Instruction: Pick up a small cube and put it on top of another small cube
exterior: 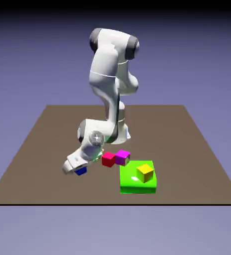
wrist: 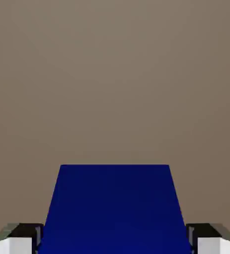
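You see the end effector (exterior: 77, 168) low over the brown desk (exterior: 37, 149), on the exterior view's left of the other blocks. In the hand view the blue cube (wrist: 114, 208) fills the space between the two finger tips (wrist: 27, 237), which sit right against its sides, so the end effector is pinching it. Whether the cube rests on the desk or is just off it, you cannot tell. The red cube (exterior: 108, 159) and magenta cube (exterior: 122, 157) sit touching nearby. Beyond them, a yellow cube (exterior: 145, 172) rests on a green slab (exterior: 132, 183).
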You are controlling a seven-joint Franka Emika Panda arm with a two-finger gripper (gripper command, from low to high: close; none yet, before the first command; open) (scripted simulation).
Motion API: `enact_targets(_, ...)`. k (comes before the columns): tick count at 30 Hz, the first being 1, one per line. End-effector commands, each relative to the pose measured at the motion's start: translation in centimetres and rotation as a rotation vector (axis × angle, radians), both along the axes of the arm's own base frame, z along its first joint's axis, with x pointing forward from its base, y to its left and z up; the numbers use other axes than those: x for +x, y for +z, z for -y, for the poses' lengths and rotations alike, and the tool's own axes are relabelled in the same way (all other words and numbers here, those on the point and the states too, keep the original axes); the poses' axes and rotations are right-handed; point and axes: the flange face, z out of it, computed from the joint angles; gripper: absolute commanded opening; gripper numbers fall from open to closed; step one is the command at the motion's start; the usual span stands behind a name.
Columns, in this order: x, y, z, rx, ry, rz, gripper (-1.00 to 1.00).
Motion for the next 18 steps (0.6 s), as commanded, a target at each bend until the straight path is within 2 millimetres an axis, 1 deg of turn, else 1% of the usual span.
enact_targets(1, 0.4, 1.2, -0.3, -0.001, 0.001, 0.001, -1.0)
enact_targets(3, 1.1, 3.7, -1.1, 0.001, 0.0, 0.0, -1.0)
enact_targets(7, 5.7, 5.5, -6.4, -0.013, 0.101, -0.007, -1.0)
enact_targets(10, 8.5, 7.1, -11.1, -0.02, 0.174, -0.009, -1.0)
enact_targets(13, 10.7, 9.0, -16.3, -0.022, 0.246, -0.008, -1.0)
enact_targets(16, 12.1, 11.1, -21.8, -0.019, 0.315, -0.006, -1.0)
enact_targets(18, 12.6, 12.7, -25.6, -0.015, 0.361, -0.004, -1.0)
